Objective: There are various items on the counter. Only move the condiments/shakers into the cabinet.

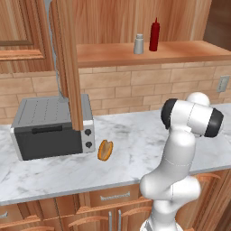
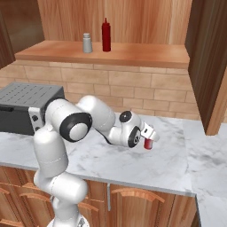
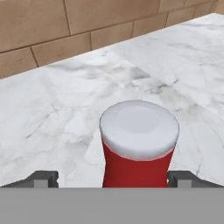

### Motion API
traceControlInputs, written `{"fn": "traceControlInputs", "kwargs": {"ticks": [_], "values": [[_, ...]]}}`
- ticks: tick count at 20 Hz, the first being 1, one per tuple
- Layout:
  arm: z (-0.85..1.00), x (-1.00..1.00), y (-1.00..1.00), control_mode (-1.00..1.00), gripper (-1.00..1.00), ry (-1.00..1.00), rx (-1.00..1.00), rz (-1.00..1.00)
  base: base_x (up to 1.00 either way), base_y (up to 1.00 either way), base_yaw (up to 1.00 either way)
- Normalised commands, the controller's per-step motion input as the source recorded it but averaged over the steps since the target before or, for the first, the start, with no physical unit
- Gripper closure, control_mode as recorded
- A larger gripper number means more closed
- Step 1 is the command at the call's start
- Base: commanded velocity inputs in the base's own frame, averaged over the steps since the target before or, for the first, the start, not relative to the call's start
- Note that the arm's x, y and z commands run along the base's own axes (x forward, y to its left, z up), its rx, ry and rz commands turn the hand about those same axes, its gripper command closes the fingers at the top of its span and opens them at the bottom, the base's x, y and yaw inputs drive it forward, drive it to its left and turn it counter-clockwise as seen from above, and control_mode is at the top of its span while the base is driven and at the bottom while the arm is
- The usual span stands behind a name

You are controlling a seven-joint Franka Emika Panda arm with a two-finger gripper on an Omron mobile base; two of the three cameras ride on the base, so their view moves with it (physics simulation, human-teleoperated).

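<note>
- Two condiments are seen on the cabinet shelf (image 1: 180, 53): a grey shaker (image 1: 138, 44) and, just to its right, a red bottle (image 1: 154, 35), both upright and near each other.
- One more red bottle, here called the second bottle (image 3: 139, 146), is seen on the bench (image 1: 135, 149), upright with its white flat end turned toward the hand camera.
- In the right base view the second bottle shows as a small red piece just below the tool (image 2: 149, 138), low over the marble.
- In the hand view the tool's two dark fingertips (image 3: 43, 178) are seen at either side of the second bottle, one to its left and one to its right, with the red body between them.
- The tool is spread wide; a gap is visible between the left fingertip and the bottle's side, so nothing is gripped.
- Whether the fingertips touch the bench cannot be told.
- A bun (image 1: 105, 150) is seen on the bench, just to the right of the toaster oven (image 1: 52, 128), well apart from the tool.
- The toaster oven is set at the left of the bench, against the brick wall (image 1: 149, 85).
- The narrow cabinet door (image 1: 68, 58) is seen standing out over the toaster oven, edge-on to the left base view.
- The arm is bent low and forward over the bench, toward the right part of the marble.
</note>
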Motion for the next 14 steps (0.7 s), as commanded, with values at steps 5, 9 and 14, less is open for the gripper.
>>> {"fn": "traceControlInputs", "kwargs": {"ticks": [5, 9, 14], "values": [[0.00, 0.00, 0.00, -1.00, 1.00, 0.00, 0.00, 0.00, 0.00, 0.00, 0.00], [0.00, -0.01, 0.00, -1.00, 1.00, -0.01, 0.00, 0.00, 0.00, 0.00, 0.00], [0.37, -0.38, 0.03, -1.00, 1.00, -0.15, 0.00, 0.06, 0.00, 0.00, 0.00]]}}
